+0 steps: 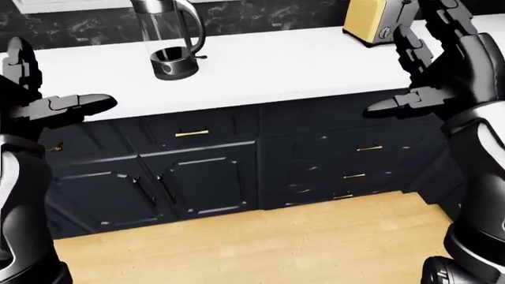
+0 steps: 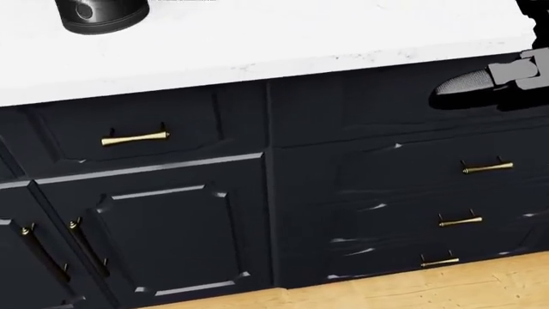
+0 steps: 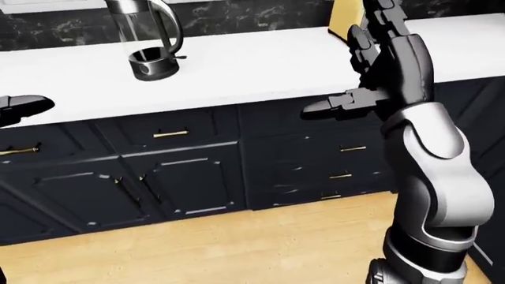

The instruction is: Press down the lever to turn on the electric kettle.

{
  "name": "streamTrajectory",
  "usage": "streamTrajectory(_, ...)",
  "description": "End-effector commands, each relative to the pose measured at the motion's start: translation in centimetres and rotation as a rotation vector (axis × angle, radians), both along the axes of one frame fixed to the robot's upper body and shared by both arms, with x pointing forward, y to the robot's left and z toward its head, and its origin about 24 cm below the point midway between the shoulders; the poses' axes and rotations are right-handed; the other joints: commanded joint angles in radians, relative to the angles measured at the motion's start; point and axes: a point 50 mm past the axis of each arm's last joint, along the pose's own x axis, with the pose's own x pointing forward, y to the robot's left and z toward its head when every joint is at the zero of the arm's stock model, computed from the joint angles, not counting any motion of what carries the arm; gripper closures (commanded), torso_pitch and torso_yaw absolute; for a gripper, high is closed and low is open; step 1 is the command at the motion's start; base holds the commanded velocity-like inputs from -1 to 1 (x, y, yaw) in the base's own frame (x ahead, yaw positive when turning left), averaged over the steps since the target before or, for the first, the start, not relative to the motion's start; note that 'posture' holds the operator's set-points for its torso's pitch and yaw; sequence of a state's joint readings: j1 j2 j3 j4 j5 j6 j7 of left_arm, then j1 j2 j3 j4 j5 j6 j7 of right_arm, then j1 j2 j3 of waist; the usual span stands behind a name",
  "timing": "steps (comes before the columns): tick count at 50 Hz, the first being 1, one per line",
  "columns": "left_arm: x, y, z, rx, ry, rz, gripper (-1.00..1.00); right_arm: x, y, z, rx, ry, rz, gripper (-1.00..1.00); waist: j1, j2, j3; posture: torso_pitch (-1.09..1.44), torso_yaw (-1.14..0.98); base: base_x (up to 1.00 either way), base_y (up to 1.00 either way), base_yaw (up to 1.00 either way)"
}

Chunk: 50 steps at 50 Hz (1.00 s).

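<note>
A glass electric kettle (image 1: pixel 168 26) with a black base (image 1: pixel 173 65) stands on the white counter (image 1: pixel 300 59), upper left in the left-eye view. A small black lever tab (image 1: pixel 201 57) sticks out at the right of the base. Only the base (image 2: pixel 101 14) shows in the head view, at the top left. My left hand (image 1: pixel 59 80) is raised at the left edge, open and empty, short of the counter. My right hand (image 3: pixel 347 65) is held up at the right, also open and empty. Both hands are well apart from the kettle.
A yellow toaster (image 1: pixel 367 21) stands on the counter at the top right, behind my right hand. Dark cabinets with brass handles (image 2: pixel 133 138) and drawers (image 2: pixel 487 167) run under the counter. Wooden floor (image 1: pixel 260 242) lies between me and the cabinets.
</note>
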<state>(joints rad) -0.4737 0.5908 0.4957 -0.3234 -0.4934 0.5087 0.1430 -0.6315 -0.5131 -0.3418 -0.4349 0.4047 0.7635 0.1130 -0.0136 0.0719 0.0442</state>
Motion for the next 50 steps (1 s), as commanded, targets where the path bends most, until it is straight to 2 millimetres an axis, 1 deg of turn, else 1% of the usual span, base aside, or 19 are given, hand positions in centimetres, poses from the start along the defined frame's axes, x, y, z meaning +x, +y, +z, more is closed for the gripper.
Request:
streamTrajectory(1,-0.59,0.14,1.28,0.019,-0.06,0.015,-1.0,-0.53,0.28,1.23,-0.014,-0.069,0.011,-1.0,0.001,0.029,-0.03,0.0,0.0,0.07,0.14,0.0)
streamTrajectory(2,-0.59,0.14,1.29,0.019,-0.061,0.015,-1.0,-0.55,0.28,1.25,-0.015,-0.07,0.012,-1.0,0.005,0.008,-0.028,0.0,0.0,0.07,0.14,0.0)
streamTrajectory(4,-0.61,0.14,1.29,0.02,-0.061,0.016,-1.0,-0.6,0.29,1.27,-0.015,-0.071,0.012,-1.0,0.008,0.008,-0.015,0.0,0.0,0.06,0.14,0.0)
streamTrajectory(10,-0.55,0.18,1.23,0.02,-0.061,0.019,-1.0,-0.61,0.32,1.32,-0.018,-0.072,0.013,-1.0,0.012,-0.052,-0.012,0.0,0.0,0.07,0.14,0.0)
streamTrajectory(12,-0.55,0.19,1.23,0.02,-0.061,0.019,-1.0,-0.63,0.31,1.32,-0.019,-0.072,0.013,-1.0,0.014,-0.079,-0.012,0.0,0.0,0.07,0.14,0.0)
streamTrajectory(14,-0.55,0.2,1.26,0.02,-0.062,0.019,-1.0,-0.7,0.26,1.39,-0.018,-0.073,0.012,-1.0,0.017,-0.126,-0.021,0.0,0.0,0.06,0.15,0.0)
streamTrajectory(16,-0.6,0.26,1.31,0.019,-0.063,0.021,-1.0,-0.69,0.29,1.33,-0.018,-0.073,0.012,-1.0,0.009,-0.104,-0.019,0.0,0.0,0.07,0.14,0.0)
streamTrajectory(17,-0.61,0.27,1.33,0.019,-0.064,0.021,-1.0,-0.7,0.31,1.33,-0.018,-0.073,0.013,-1.0,0.013,-0.113,-0.017,0.0,0.0,0.06,0.14,0.0)
streamTrajectory(20,-0.61,0.27,1.3,0.02,-0.063,0.021,-1.0,-0.69,0.33,1.33,-0.019,-0.072,0.014,-1.0,0.012,-0.099,-0.025,0.0,0.0,0.08,0.14,0.0)
streamTrajectory(24,-0.65,0.2,1.26,0.02,-0.063,0.019,-1.0,-0.78,0.3,1.25,-0.019,-0.071,0.013,-1.0,0.008,-0.057,-0.008,0.0,0.0,0.07,0.14,0.0)
streamTrajectory(26,-0.69,0.17,1.3,0.02,-0.064,0.019,-1.0,-0.8,0.35,1.25,-0.02,-0.071,0.014,-1.0,0.002,-0.01,-0.015,0.0,0.0,0.08,0.14,0.0)
streamTrajectory(27,-0.69,0.17,1.3,0.019,-0.064,0.018,-1.0,-0.8,0.38,1.26,-0.02,-0.071,0.015,-1.0,0.001,0.031,-0.027,0.0,0.0,0.07,0.14,0.0)
streamTrajectory(28,-0.67,0.16,1.27,0.02,-0.063,0.018,-1.0,-0.77,0.39,1.26,-0.02,-0.071,0.016,-1.0,0.01,0.001,-0.024,0.0,0.0,0.07,0.15,0.0)
streamTrajectory(30,-0.64,0.15,1.26,0.02,-0.063,0.018,-1.0,-0.78,0.36,1.3,-0.022,-0.072,0.016,-1.0,0.009,0.003,-0.015,0.0,0.0,0.07,0.14,0.0)
streamTrajectory(37,-0.78,0.16,1.36,0.021,-0.066,0.018,-1.0,-0.91,0.4,1.34,-0.026,-0.075,0.02,-1.0,0.014,-0.071,-0.006,0.0,0.0,0.09,0.14,0.0)
streamTrajectory(40,-0.86,0.18,1.43,0.02,-0.068,0.018,-1.0,-0.92,0.44,1.28,-0.028,-0.074,0.021,-1.0,0.017,-0.143,-0.022,0.0,0.0,0.11,0.14,0.0)
streamTrajectory(41,-0.86,0.17,1.42,0.021,-0.068,0.018,-1.0,-0.92,0.41,1.28,-0.027,-0.074,0.021,-1.0,0.008,-0.099,-0.014,0.0,0.0,0.11,0.14,0.0)
streamTrajectory(44,-0.9,0.13,1.45,0.021,-0.069,0.018,-1.0,-0.94,0.4,1.25,-0.027,-0.074,0.021,-1.0,0.009,-0.111,-0.021,0.0,0.0,0.12,0.14,0.0)
streamTrajectory(50,-0.9,0.09,1.34,0.023,-0.069,0.018,-1.0,-0.97,0.43,1.11,-0.03,-0.072,0.023,-1.0,0.004,-0.046,-0.004,0.0,0.0,0.12,0.14,0.0)
